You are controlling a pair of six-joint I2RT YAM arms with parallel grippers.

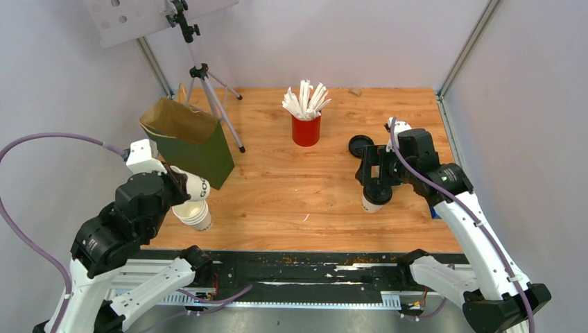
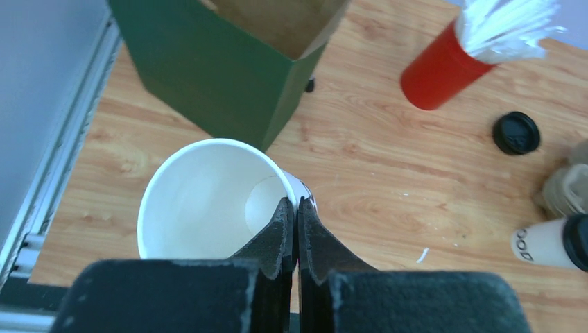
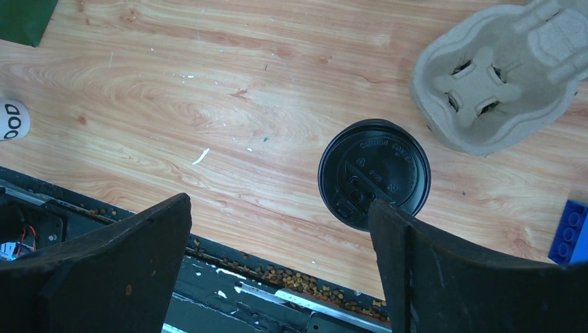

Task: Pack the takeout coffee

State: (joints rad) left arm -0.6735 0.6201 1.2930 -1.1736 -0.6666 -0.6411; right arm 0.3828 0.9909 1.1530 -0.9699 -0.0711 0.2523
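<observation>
Right claw (image 3: 277, 208) spread above takeout coffee (image 3: 374, 173), "CAUTION" embossed on top

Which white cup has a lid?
The takeout coffee under the right claw, capped in black; the bare cup in the left claw and the cup stack near it are lidless.

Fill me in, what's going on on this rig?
The left pincer is shut on the rim of an empty white cup, right beside the green bag. The right pincer hangs open over the lidded takeout coffee, which stands on the table, not gripped. The coffee is not in the bag yet.
</observation>
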